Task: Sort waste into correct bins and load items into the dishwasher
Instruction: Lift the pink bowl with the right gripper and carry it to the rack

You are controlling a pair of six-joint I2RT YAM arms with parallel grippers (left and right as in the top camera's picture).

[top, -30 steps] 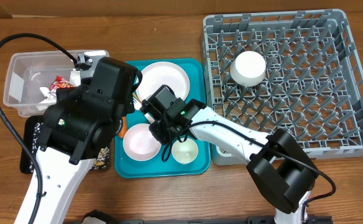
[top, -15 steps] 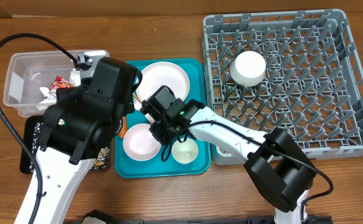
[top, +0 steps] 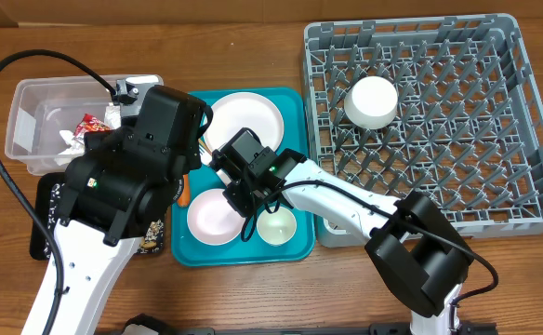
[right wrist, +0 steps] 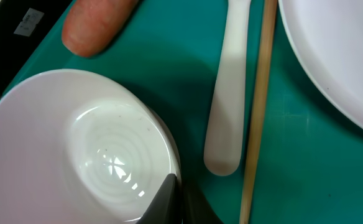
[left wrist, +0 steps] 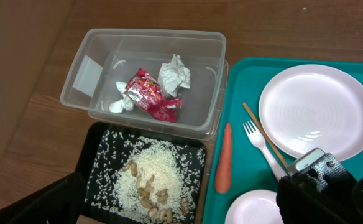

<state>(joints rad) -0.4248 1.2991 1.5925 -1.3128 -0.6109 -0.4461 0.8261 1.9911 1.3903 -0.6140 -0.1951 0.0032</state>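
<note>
Right end effector (right wrist: 176, 205): pinched together on the rim of the pale-pink bowl (right wrist: 88, 143).
Bowl: near-left on the teal tray (top: 295, 98), just beside the small cup (top: 276, 225).
Left end effector (left wrist: 200, 208): spread wide, holding nothing, above the black tray (left wrist: 97, 158) of rice.
Fork (right wrist: 228, 93), chopstick (right wrist: 259, 93): side by side between bowl and plate (right wrist: 343, 56).
Carrot (right wrist: 97, 25): left of the fork.

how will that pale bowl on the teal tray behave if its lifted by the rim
The pale bowl looks rigid and thin-walled, so it is probably light and should keep its shape. Its glossy surface suggests it could slip. The right gripper pinches just one spot on the rim, so the bowl would likely tilt and hang from there.
</note>
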